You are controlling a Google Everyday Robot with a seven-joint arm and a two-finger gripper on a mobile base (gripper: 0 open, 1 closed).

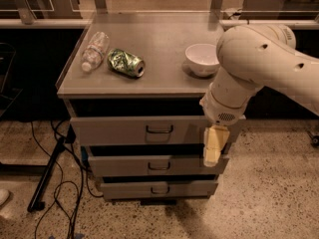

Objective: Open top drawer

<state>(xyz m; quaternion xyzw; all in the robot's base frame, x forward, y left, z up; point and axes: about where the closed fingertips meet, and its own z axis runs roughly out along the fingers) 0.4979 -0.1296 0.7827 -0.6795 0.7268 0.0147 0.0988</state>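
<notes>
The top drawer (124,129) is the tallest grey metal front under the countertop, with a small rectangular pull handle (159,130) at its centre. My gripper (213,151) hangs from the white arm (251,68) in front of the cabinet's right side, pointing down, to the right of the handle and slightly below it, apart from it. It overlaps the right end of the top drawer and the middle drawer (149,165). Nothing is held.
On the grey countertop (164,78) lie a clear plastic bottle (94,51), a crushed green can (126,62) and a white bowl (202,59). The bottom drawer (149,188) sits lowest. Black cables and a stand leg (47,180) lie on the floor at left.
</notes>
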